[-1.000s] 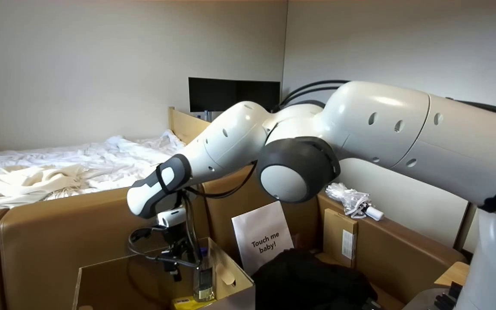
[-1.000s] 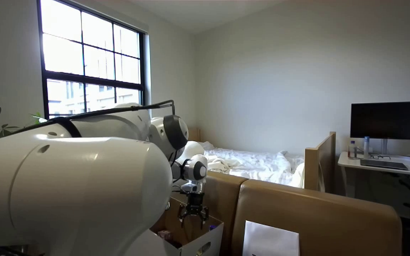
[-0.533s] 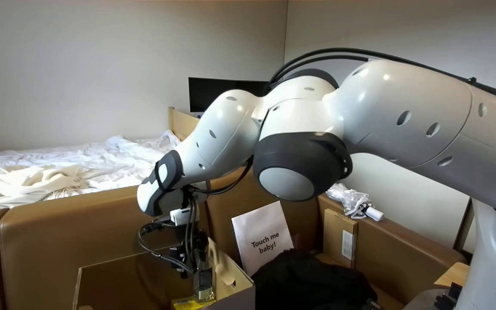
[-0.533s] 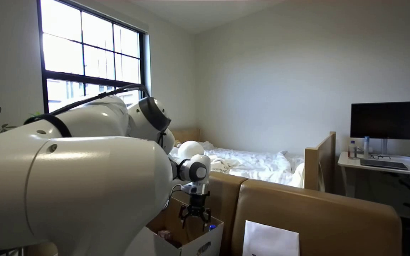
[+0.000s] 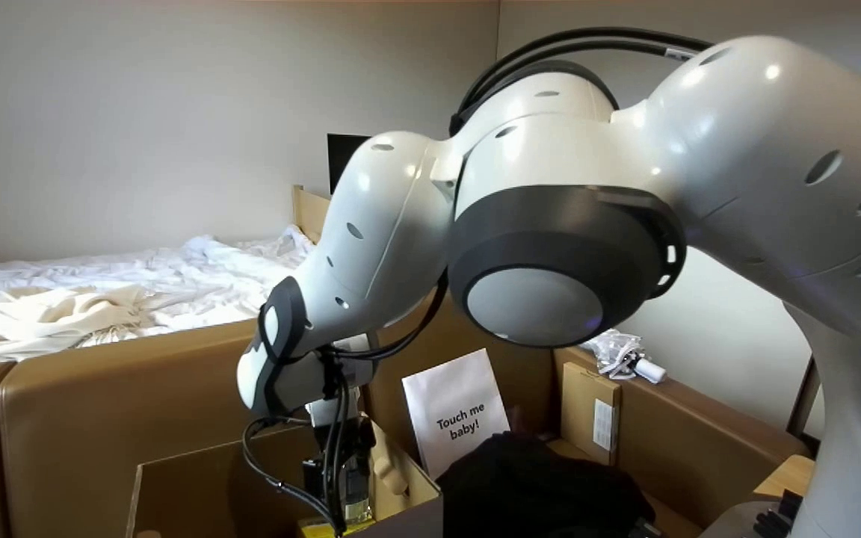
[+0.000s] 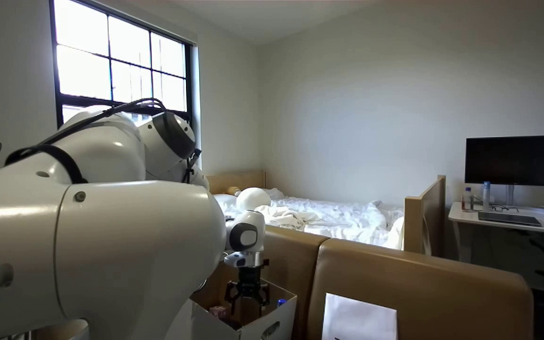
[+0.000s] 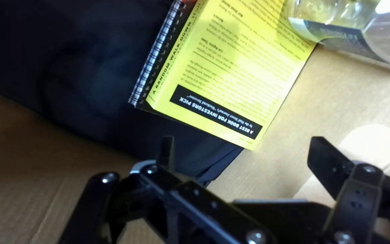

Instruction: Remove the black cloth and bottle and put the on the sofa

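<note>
The black cloth [image 5: 535, 486] lies in a heap on the brown sofa [image 5: 102, 418], right of the cardboard box [image 5: 400, 519]. Inside that box stands the clear bottle [image 5: 357, 511], partly covered by my gripper in an exterior view; its blue cap [image 6: 281, 302] shows at the box's corner in an exterior view. At the wrist view's upper right the bottle [image 7: 330, 37] is cut off by the frame. My gripper [image 7: 245, 154] points down into the box, fingers wide apart and nothing between them. The bottle is beyond the fingertips, untouched.
A yellow book [image 7: 225, 78] lies on dark fabric [image 7: 90, 67] inside the box. Behind the black cloth leans a white sign [image 5: 457, 411]. A flat carton [image 5: 587, 411] and a wrapped umbrella [image 5: 613, 351] are at the sofa's far end.
My gripper has moved sideways at the same height and stays open. The elbow has risen and swung over. The bottle is now more covered by the gripper in an exterior view.
</note>
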`<state>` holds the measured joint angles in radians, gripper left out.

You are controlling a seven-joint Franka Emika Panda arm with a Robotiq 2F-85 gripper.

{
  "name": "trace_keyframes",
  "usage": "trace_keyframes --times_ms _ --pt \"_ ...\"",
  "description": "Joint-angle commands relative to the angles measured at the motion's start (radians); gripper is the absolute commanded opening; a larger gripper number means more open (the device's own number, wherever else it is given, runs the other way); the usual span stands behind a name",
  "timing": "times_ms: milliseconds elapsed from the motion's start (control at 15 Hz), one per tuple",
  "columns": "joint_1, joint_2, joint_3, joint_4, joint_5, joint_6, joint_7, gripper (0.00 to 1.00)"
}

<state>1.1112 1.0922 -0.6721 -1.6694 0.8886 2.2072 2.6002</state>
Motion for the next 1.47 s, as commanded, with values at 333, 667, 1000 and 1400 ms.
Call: trace_keyframes --times_ms 333,667,1000,1400 --pt "-0.123 -0.086 0.100 -0.011 -0.307 0.174 -0.015 1.00" --pt "-0.305 -0.143 0.259 -0.005 -0.495 0.380 -0.001 1.00" --pt "-0.509 -0.183 0.493 -0.045 -0.453 0.442 -0.003 1.00" --pt "-0.189 -0.107 0.113 -0.115 -0.075 0.419 -0.002 1.00"
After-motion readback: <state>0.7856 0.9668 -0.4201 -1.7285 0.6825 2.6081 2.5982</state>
